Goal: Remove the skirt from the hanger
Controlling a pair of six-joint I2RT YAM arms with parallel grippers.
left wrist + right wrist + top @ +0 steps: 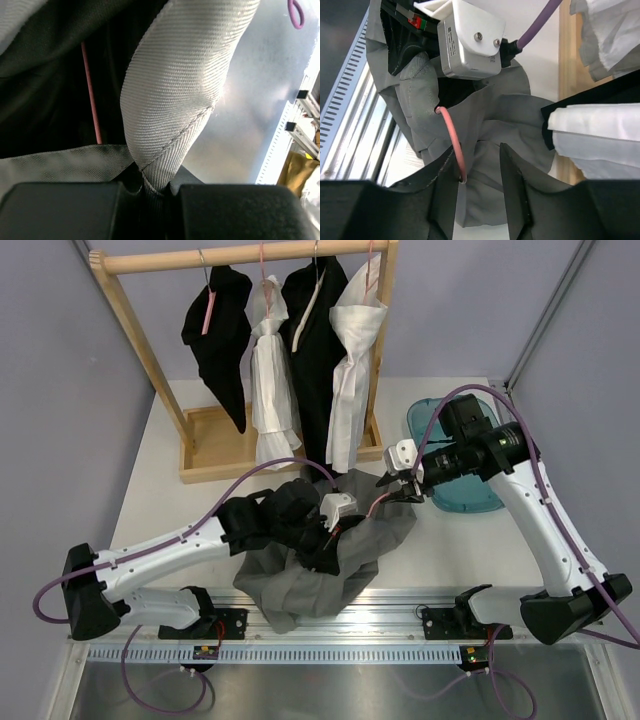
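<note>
The grey skirt lies crumpled on the table in front of the rack, still on a pink wire hanger. My left gripper is shut on a fold of the skirt's waist edge, pinched between its black fingers; the pink hanger rod shows inside the dark folds behind. My right gripper is open just above the skirt's right side. The hanger's wire end rests against the inner face of its left finger; the right finger stands apart from it.
A wooden rack at the back holds black and white garments on hangers. A blue plastic tray lies at the right under my right arm. A metal rail runs along the near table edge.
</note>
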